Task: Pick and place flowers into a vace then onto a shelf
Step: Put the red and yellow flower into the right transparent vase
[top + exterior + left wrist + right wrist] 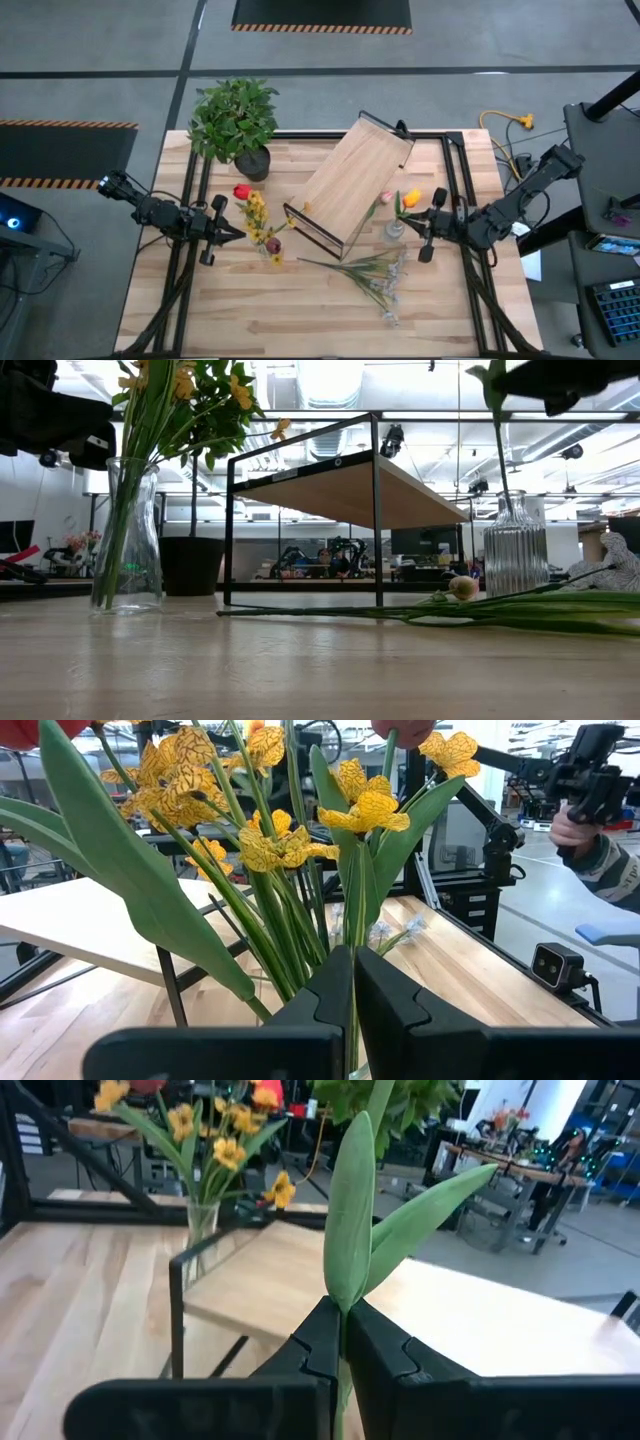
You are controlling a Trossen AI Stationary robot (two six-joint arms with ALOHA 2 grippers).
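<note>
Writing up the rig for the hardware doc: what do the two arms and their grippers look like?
Both the left arm and the right arm are dark, near-black, slim and jointed. The left gripper and right gripper have two flat matte black fingers with stepped, notched inner edges on a broad black crossbar. No markings visible.

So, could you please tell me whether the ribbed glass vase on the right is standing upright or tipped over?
Upright. In the low view the ribbed vase stands straight on the table, with a single stem rising from its neck.
</note>
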